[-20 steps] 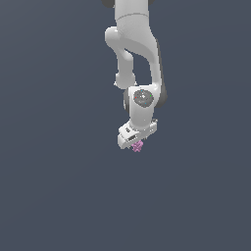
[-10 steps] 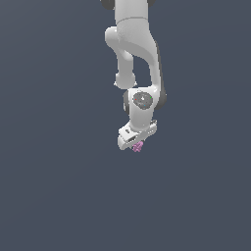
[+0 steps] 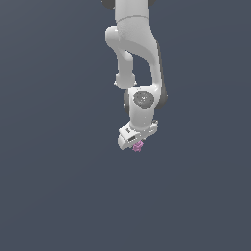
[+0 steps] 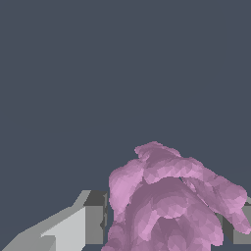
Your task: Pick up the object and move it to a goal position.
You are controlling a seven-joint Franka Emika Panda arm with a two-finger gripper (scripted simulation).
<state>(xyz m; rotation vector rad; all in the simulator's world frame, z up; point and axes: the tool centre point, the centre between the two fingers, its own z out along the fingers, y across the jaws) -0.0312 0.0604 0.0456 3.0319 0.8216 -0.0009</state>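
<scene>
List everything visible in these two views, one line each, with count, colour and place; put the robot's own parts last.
Knobbly object: one, pink-purple, at the gripper's tip; in the wrist view it sits between the fingers.
Background surface: one, plain dark grey-blue, fills both views.
Arm: one, white, coming down from the exterior view's top.
Gripper: one, white, at the arm's lower end.
Fingers: two, grey, one on either side of the object.

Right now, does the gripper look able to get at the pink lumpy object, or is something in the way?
Probably yes. The pink object already sits between the fingers of the gripper, which appears shut on it. Nothing else shows near it in either view.
</scene>
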